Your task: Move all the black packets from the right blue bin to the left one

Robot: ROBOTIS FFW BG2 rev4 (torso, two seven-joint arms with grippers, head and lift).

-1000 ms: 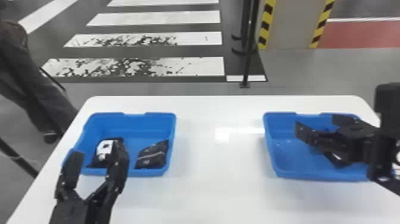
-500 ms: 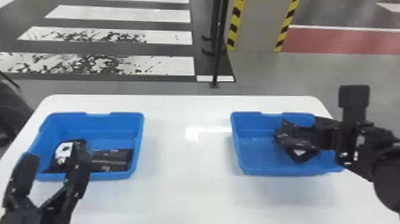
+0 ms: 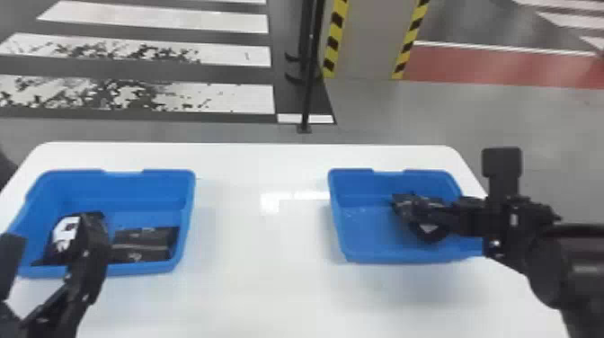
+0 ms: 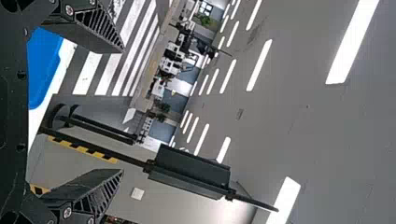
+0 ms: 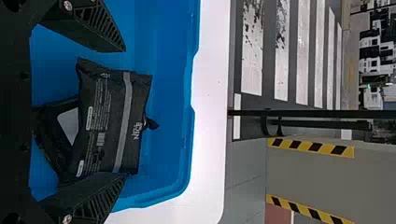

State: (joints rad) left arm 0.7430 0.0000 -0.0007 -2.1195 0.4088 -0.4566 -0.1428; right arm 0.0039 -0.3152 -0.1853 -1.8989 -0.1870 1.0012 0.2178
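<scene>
Wrist camera sorts out what my head camera runs together

From the head, my right gripper reaches into the right blue bin from its outer side, and its dark tip merges with the black packets there; I can't tell finger from packet. My right wrist view settles it: the fingers are spread wide. Between them, a grey-striped packet lies partly over a white-patched packet inside the bin. One finger is apart from the striped packet, with blue bin between; the other overlaps its edge, and I can't tell whether they touch.

Over at the near side of the left blue bin, the head view gives me my left gripper with its fingers well apart. Past them in that bin I see a packet with a white label and, nearer the inner wall, a flat dark packet. The left wrist view adds bright ceiling lights beyond spread fingers, plus part of a blue bin; I can't tell which.
</scene>
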